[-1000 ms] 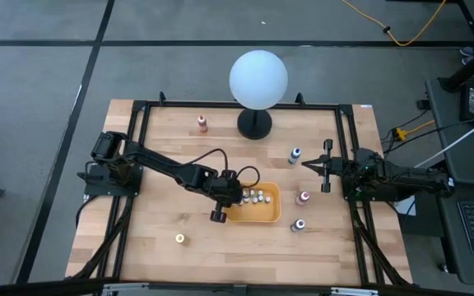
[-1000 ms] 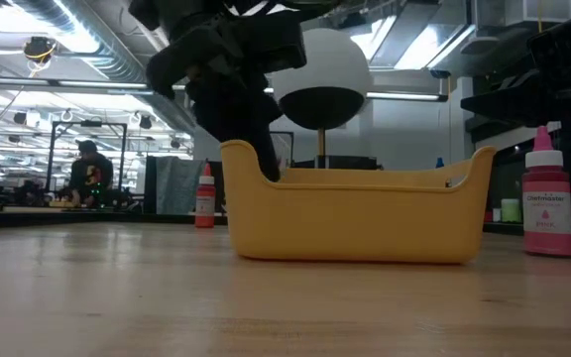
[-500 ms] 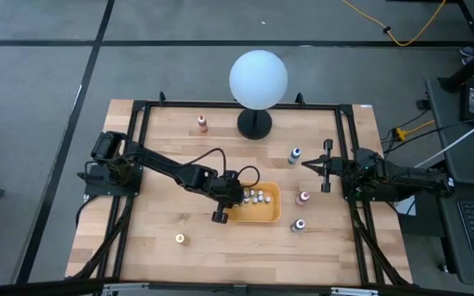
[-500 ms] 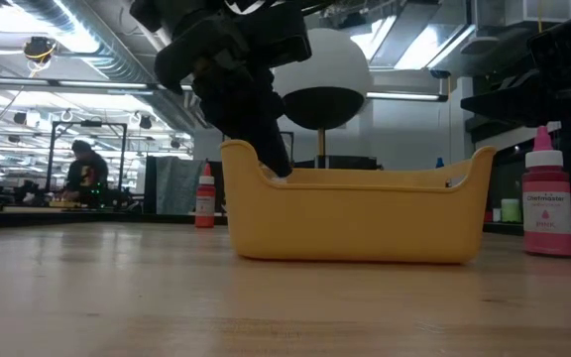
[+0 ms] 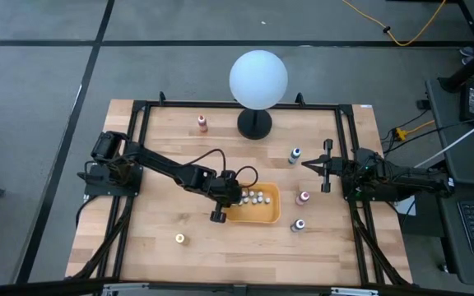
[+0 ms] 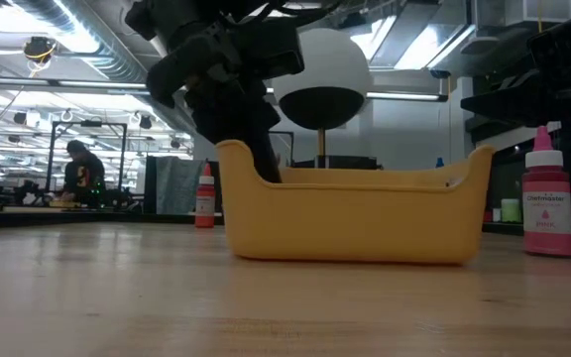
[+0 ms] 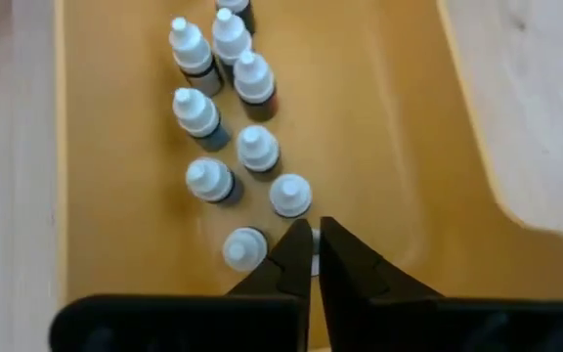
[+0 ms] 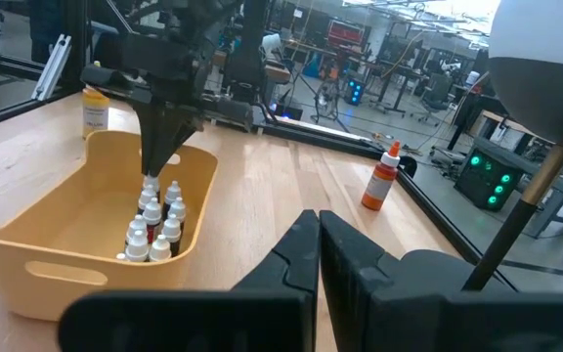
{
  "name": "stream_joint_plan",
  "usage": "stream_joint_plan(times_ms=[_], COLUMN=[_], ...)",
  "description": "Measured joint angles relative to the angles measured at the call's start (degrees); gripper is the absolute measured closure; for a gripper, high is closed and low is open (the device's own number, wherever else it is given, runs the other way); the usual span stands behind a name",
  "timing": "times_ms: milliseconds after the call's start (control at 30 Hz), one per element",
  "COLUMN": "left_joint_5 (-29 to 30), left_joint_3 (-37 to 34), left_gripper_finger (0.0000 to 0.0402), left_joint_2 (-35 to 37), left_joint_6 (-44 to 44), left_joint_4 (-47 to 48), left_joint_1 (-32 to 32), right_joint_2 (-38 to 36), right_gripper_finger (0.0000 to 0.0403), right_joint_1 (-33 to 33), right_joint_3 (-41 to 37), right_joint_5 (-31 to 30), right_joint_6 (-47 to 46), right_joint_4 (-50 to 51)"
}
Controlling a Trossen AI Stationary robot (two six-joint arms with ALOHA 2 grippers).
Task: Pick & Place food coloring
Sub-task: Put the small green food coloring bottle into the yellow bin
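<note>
Claw (image 7: 314, 244) on my left arm hangs pressed together inside the yellow plastic bin (image 5: 266, 215) at frame centre, tips beside the clustered white-capped food coloring bottles (image 7: 225, 117), seemingly poised for placing, while my right claw (image 5: 326, 167) waits at right.

Yellow tray (image 5: 267, 215); white-capped bottles (image 7: 225, 147); pink bottle (image 6: 547, 203).
</note>
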State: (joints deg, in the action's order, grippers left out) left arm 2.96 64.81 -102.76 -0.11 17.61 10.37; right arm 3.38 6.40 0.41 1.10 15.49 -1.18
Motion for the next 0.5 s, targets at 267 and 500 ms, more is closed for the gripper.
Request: stream_joint_plan(times_ms=[267, 500], left_joint_5=[0.0, 0.0], left_joint_3=[-0.1, -0.1], left_gripper_finger=[0.0391, 0.0356], left_joint_2=[0.0, 0.0], left_joint_6=[0.2, -0.8], left_joint_4=[-0.2, -0.2], left_joint_1=[0.0, 0.0], right_joint_2=[0.0, 0.0], right_gripper_finger=[0.0386, 0.0386], right_joint_1=[0.0, 0.0], right_joint_3=[0.0, 0.0], right_joint_5=[0.0, 0.0], right_joint_6=[0.0, 0.0], right_joint_4=[0.0, 0.0])
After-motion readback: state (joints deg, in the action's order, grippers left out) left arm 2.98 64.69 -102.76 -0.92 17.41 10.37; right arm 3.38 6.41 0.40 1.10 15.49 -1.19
